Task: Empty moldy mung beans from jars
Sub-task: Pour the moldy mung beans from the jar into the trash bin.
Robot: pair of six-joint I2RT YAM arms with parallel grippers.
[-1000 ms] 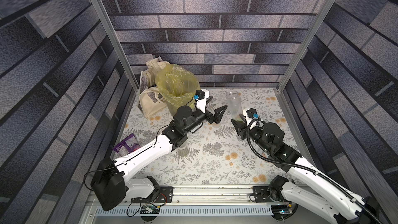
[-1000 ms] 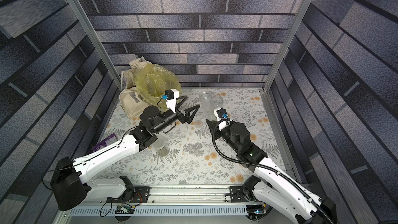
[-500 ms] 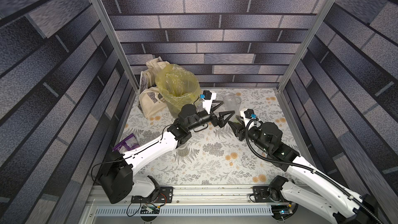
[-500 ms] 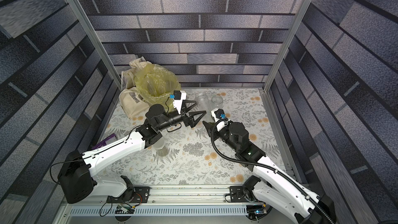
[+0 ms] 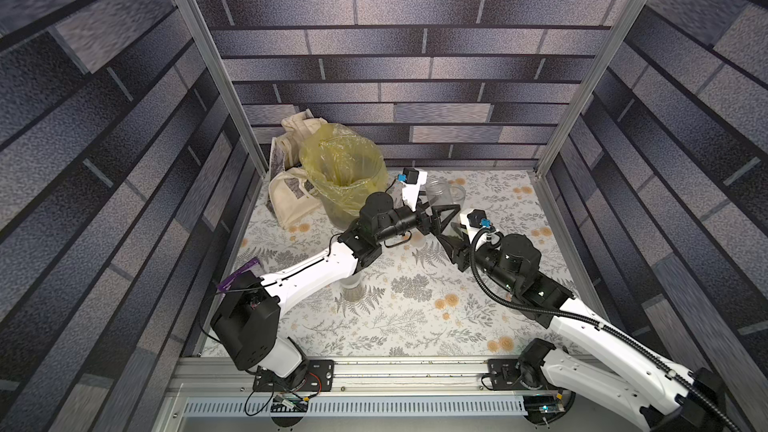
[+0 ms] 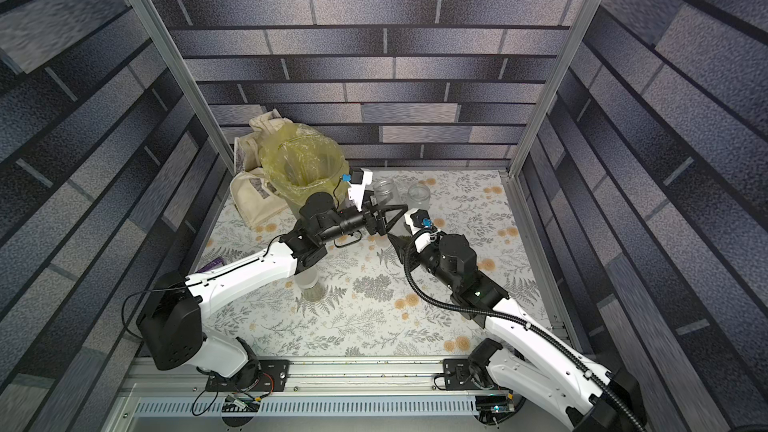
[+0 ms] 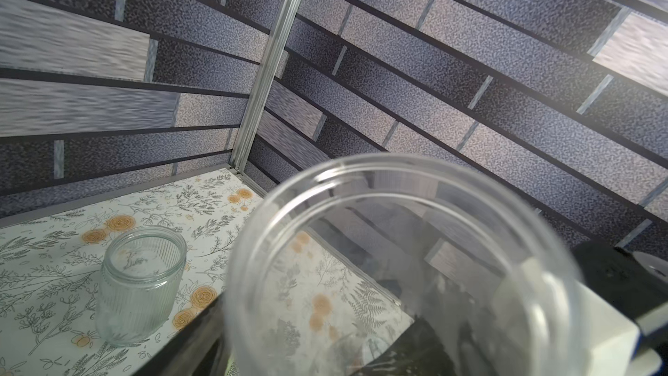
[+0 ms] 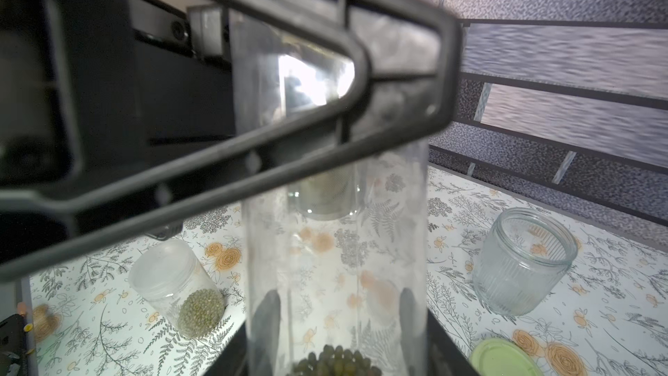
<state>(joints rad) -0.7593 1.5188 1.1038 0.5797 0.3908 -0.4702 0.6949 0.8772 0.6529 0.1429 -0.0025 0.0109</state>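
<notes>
While your right gripper (image 5: pixel 453 236) is clamping the base of the tall jar (image 8: pixel 336 247) and holding it roughly upright mid-table, your left gripper (image 6: pixel 395 216) is reaching in from the left with its fingers straddling the jar's upper half. The left jaws are sitting narrower than full spread. Whether they're actually pinching the wall yet, I can't tell.

The lid is off, and the left wrist view is looking straight into the open mouth. The mung beans (image 8: pixel 336 359) are sitting at the bottom, between the right fingers.

I'm reading this as a handover:
- **Right gripper:** be keeping it clamped until the left is squeezing firmly below the threaded rim.
- **Jar attitude:** be keeping the jar upright (the clear wall is probably slick) until it's over the bin (image 5: pixel 349 197) at far left.
- **Left forearm:** be watching it, since the short jar (image 8: pixel 170 276), lidded and holding beans, is standing right under it.
- **Already dealt with:** the ribbed jar (image 7: pixel 139 283), far and to the right of the tall one, is looking empty, with its green lid (image 8: pixel 500 356) lying on the table (image 5: pixel 415 313).

Versus a second ago:
- **Left gripper:** it was fully spread, just left of the jar beside the bin. It has swung right and is now closing around the jar.
- **Right arm:** it has nudged the jar slightly left, and its grip is unchanged.
</notes>
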